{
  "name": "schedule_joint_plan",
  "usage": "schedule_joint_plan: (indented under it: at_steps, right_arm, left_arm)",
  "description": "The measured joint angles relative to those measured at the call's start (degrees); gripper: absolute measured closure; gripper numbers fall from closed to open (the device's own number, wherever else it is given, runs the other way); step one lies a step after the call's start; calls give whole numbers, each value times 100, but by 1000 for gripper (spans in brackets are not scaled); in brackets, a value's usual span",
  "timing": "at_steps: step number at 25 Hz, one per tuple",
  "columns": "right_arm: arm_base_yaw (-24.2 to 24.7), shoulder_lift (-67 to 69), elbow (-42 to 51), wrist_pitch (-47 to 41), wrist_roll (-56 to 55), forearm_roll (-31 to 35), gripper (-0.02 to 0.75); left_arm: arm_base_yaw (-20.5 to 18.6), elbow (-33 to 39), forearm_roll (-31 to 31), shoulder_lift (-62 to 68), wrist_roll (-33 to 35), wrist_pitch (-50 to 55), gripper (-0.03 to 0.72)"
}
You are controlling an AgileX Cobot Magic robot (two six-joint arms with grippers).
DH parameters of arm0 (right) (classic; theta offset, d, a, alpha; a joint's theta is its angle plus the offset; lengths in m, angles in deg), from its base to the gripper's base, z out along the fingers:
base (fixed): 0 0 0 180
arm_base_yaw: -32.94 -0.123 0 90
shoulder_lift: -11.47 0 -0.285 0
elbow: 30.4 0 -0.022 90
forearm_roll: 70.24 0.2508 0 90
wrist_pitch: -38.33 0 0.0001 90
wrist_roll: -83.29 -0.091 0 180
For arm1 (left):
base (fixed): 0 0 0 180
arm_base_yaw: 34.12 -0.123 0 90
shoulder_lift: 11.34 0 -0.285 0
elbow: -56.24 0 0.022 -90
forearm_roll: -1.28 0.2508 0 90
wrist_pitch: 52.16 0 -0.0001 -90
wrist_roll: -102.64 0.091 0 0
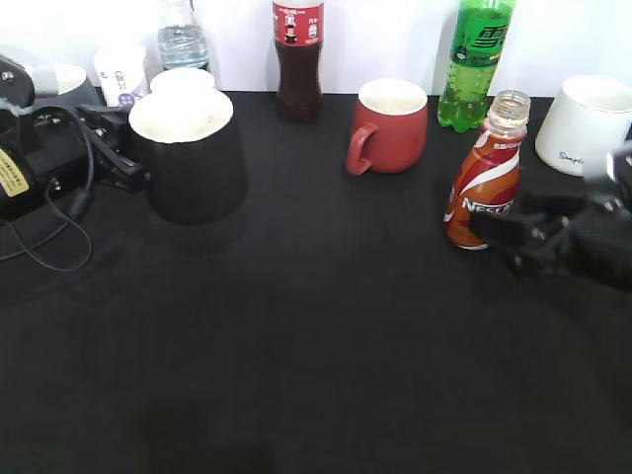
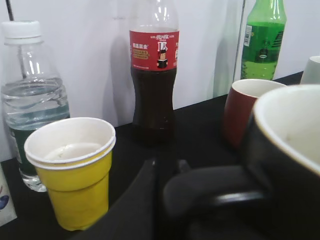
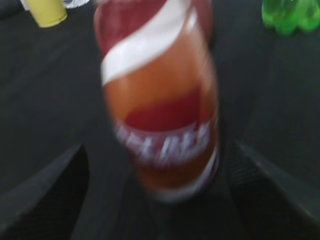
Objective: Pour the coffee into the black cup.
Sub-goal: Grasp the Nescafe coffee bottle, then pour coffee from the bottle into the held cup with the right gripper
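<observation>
The coffee [image 1: 486, 183] is a small orange-red and white NESCAFE bottle with no cap, standing upright on the black table at the right. My right gripper [image 1: 518, 232] is open, its fingers on either side of the bottle's base with gaps. The right wrist view is blurred; there the coffee [image 3: 160, 100] fills the space between the spread fingers [image 3: 157, 146]. The black cup [image 1: 188, 163], white inside, is at the left. My left gripper [image 1: 126, 153] is shut on its handle. In the left wrist view the handle [image 2: 235, 196] sits by the fingers [image 2: 169, 162], with the cup [image 2: 285, 165] at the right.
Along the back wall stand a water bottle [image 1: 183, 39], a dark cola bottle [image 1: 298, 59] and a green bottle [image 1: 476, 64]. A red mug [image 1: 390, 126] is at centre back and a white mug [image 1: 583, 123] at far right. A yellow paper cup [image 2: 72, 170] stands behind the black cup.
</observation>
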Motion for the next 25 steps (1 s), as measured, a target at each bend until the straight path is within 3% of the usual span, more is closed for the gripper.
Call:
schedule_joint_plan:
  at_steps: [5,9,11,13,19,22,25]
  right_arm:
    - [-73,775,-829,-17,12,-450,61]
    - [-615,1289,-1418,-10,23,-289,65]
    - [-666,1338,-1436,24,29,-45,104]
    - [-666,1350,-1436,179,35,111,204]
    - [-666,1413,-1436,394,35,127,209]
    - [-666,1215,-1436,624,35,-413,209]
    - [-666,177,-1436,235,35,-1123,209]
  left_arm:
    - [0,0,0,0,0,19,631]
    - [0,0,-29,0,0,30,631]
    - [0,0,-29,0,0,30,631]
    - [0,0,-29,0,0,30,631]
    - [0,0,-5,0,0,30,631]
    - [136,0,241,0,-83,13,631]
    - [697,0,271,0,-258,11,631]
